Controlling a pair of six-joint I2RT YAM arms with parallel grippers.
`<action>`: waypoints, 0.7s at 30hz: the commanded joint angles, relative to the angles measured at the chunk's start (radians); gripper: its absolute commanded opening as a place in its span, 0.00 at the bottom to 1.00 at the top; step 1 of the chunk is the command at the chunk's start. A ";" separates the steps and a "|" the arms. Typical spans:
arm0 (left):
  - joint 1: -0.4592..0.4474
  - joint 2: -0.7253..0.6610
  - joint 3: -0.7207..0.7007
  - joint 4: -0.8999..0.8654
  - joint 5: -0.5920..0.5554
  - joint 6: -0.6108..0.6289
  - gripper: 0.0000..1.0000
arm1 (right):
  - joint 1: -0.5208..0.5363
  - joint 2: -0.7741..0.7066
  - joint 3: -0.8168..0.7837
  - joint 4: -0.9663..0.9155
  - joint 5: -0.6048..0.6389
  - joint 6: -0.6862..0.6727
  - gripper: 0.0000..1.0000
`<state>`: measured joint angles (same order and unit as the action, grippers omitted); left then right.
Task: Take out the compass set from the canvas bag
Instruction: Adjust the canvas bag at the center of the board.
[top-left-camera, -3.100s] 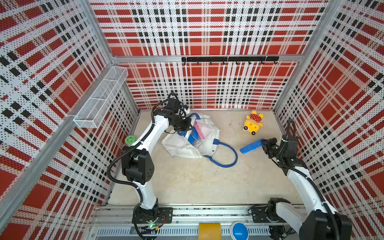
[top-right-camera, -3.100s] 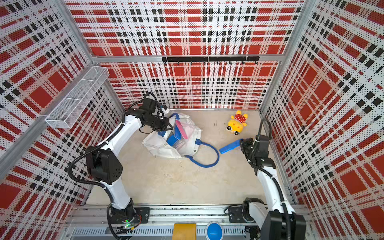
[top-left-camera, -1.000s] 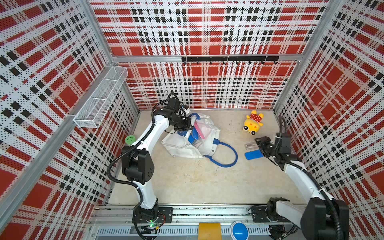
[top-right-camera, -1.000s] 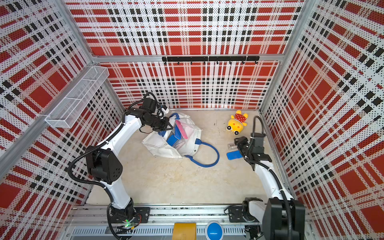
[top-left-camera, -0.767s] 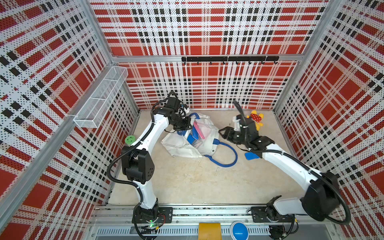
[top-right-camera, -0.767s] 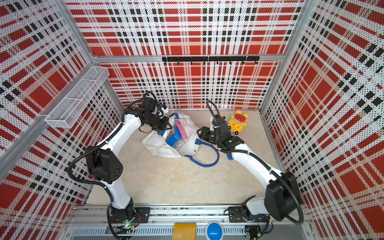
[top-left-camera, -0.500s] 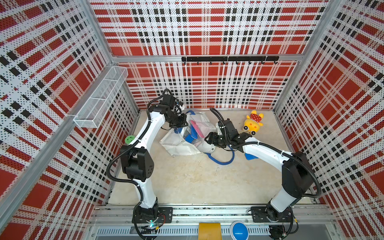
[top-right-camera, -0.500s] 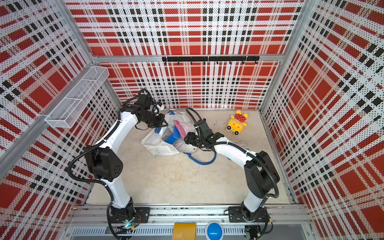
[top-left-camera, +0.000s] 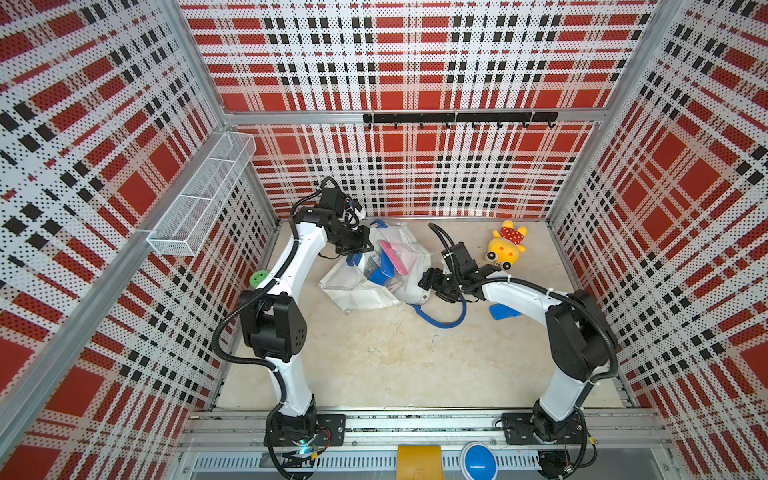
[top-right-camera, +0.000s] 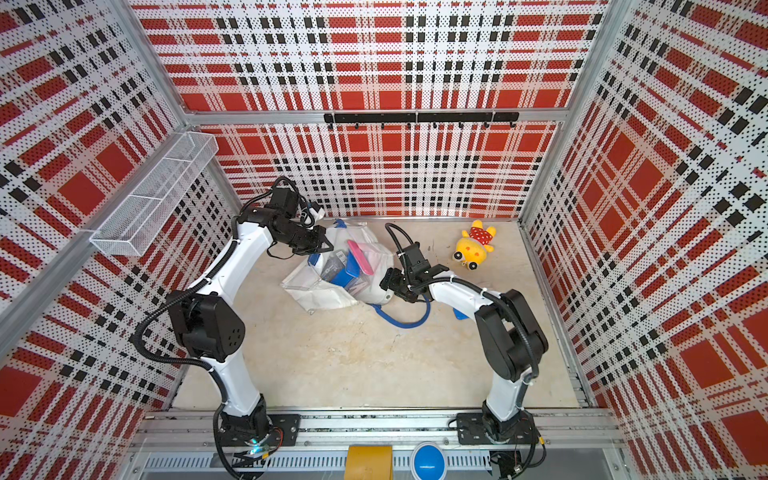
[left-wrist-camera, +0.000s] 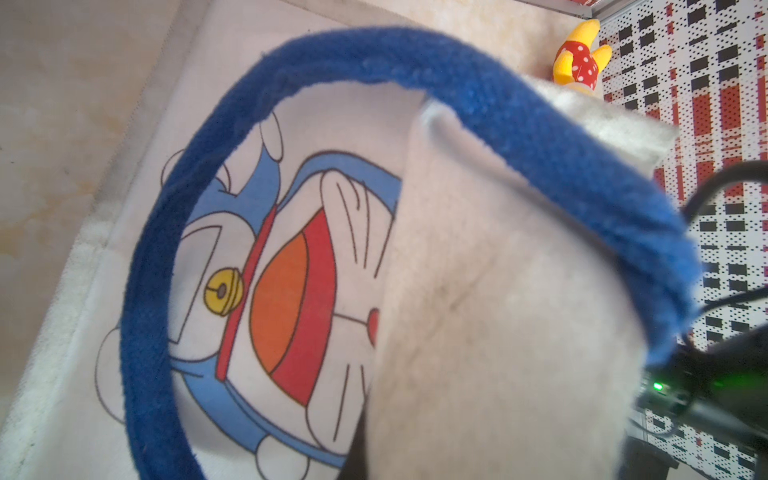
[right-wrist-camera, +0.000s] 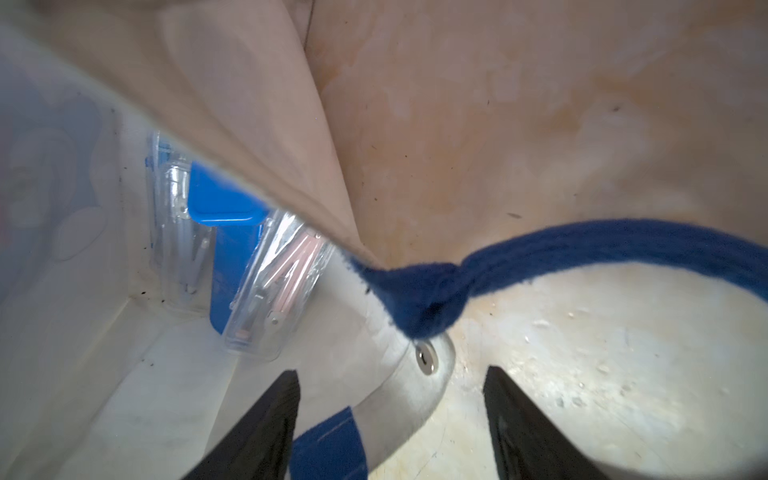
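1. Swinging over from the right side of the desk, the right gripper (right-wrist-camera: 390, 374) now sits at the mouth of the canvas bag (top-left-camera: 357, 291). A second ago it was out by the blue case (top-left-camera: 505, 311) that lies on the desk. Its jaws are released and empty, one on each side of the bag's near lip by the metal snap (right-wrist-camera: 426, 357).
2. Just past that lip, inside the bag, lies what looks like the compass set (right-wrist-camera: 274, 291), a clear case with pinkish legs showing through. It leans against a blue box (right-wrist-camera: 220, 208), with another clear case (right-wrist-camera: 178, 232) behind, and the gripper does not touch it.
3. The left gripper (top-left-camera: 365, 245) is clenched on the bag's far rim, near the blue handle (left-wrist-camera: 540, 124). This grip props the mouth open, so the right arm has a way in and the soft canvas cannot fold over the contents.
4. The second handle (top-left-camera: 440, 320) trails loose on the desk under the right arm. The inner jaw probably has to clear the lip before it can reach the case.
5. A plush toy (top-left-camera: 507, 245) lies well apart, near the back wall.
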<state>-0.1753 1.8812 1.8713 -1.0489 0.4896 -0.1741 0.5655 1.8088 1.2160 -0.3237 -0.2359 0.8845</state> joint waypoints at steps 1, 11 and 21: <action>0.006 0.008 0.031 -0.019 0.017 0.008 0.00 | 0.002 0.049 -0.008 0.090 -0.044 0.042 0.71; 0.006 0.013 0.041 -0.018 -0.001 -0.007 0.00 | 0.003 0.099 0.032 0.198 -0.092 0.101 0.16; -0.040 0.084 0.280 -0.042 -0.110 -0.086 0.00 | 0.097 0.031 0.319 0.188 -0.162 0.142 0.00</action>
<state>-0.1871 1.9633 2.0632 -1.1114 0.3767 -0.2306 0.6273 1.9041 1.4418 -0.2176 -0.3523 1.0145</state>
